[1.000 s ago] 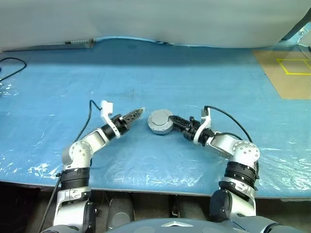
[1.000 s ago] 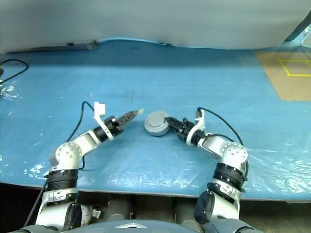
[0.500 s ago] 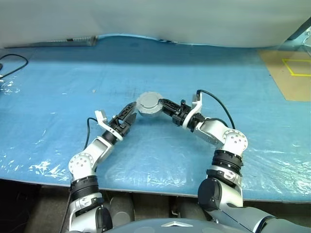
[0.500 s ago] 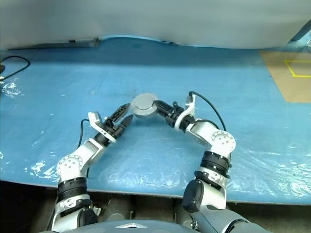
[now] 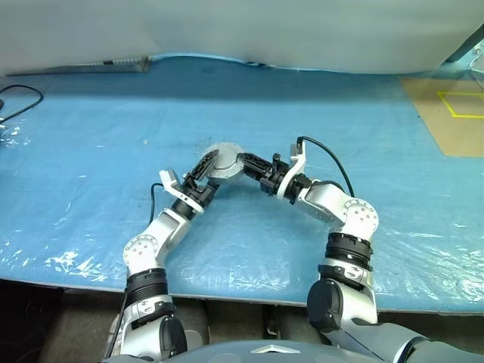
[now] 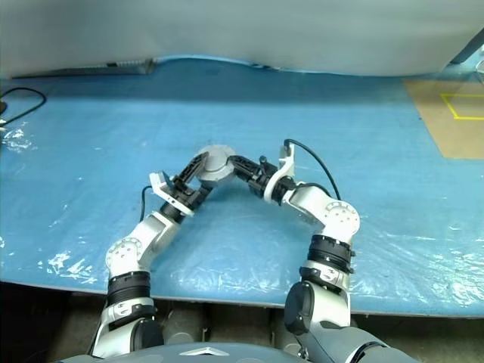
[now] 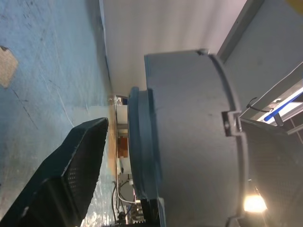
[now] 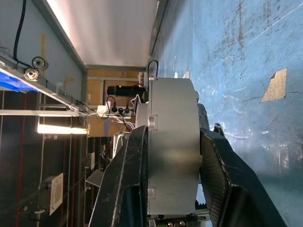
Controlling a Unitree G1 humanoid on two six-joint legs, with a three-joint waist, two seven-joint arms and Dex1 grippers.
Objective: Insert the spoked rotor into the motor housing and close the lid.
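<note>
Over blue table (image 5: 91, 151), motor housing (image 5: 221, 162) sits between right fingers (image 8: 215, 161) (clamped).

Blue table (image 5: 363, 128) is left open on all sides of the arms. Centre is blocked by grey round assembly (image 5: 221, 162), clamped by right gripper (image 5: 240, 161) and flanked by the spread left gripper (image 5: 203, 169).

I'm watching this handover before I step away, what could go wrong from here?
The round grey motor assembly hangs above the blue table, pinched edge-on by the right gripper alone; a slip would drop it. The left gripper stands open around its near side, so closing off-centre could knock it loose. One left finger sits close to the stepped face and may catch its rim.
</note>
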